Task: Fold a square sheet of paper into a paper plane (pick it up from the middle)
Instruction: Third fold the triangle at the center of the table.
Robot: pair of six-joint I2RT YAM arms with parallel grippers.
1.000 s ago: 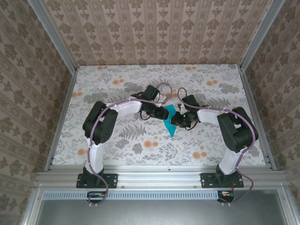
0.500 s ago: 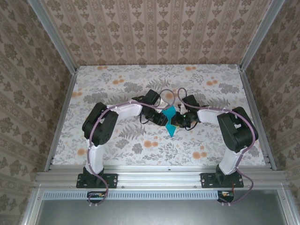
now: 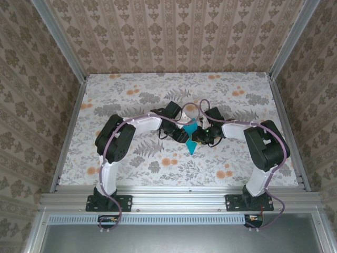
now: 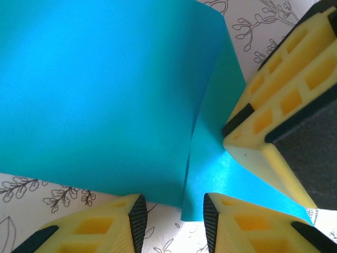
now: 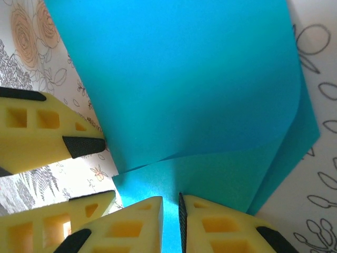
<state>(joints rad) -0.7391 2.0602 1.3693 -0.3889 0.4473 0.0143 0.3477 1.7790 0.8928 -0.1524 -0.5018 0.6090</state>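
The square sheet of paper (image 3: 192, 145) is teal-blue and lies at the table's middle, doubled loosely over itself rather than shaped as a paper plane. In the left wrist view its upper layer (image 4: 105, 95) curves over a lower flap. My left gripper (image 4: 171, 211) (image 3: 184, 133) is open, with the flap's corner lying between its fingertips. My right gripper (image 5: 171, 208) (image 3: 200, 136) is nearly shut over the lower layer of the sheet (image 5: 184, 79) from the opposite side. The right gripper's yellow fingers (image 4: 279, 110) press on the flap close to the left ones.
The floral tablecloth (image 3: 158, 163) covers the table inside an aluminium frame (image 3: 179, 197). Patterned walls stand on three sides. Both arms reach inward and almost touch above the paper. Open tabletop lies toward the back and both sides.
My left gripper has moved down, closer to the table. The right gripper has stayed in place, nearly shut over the sheet.
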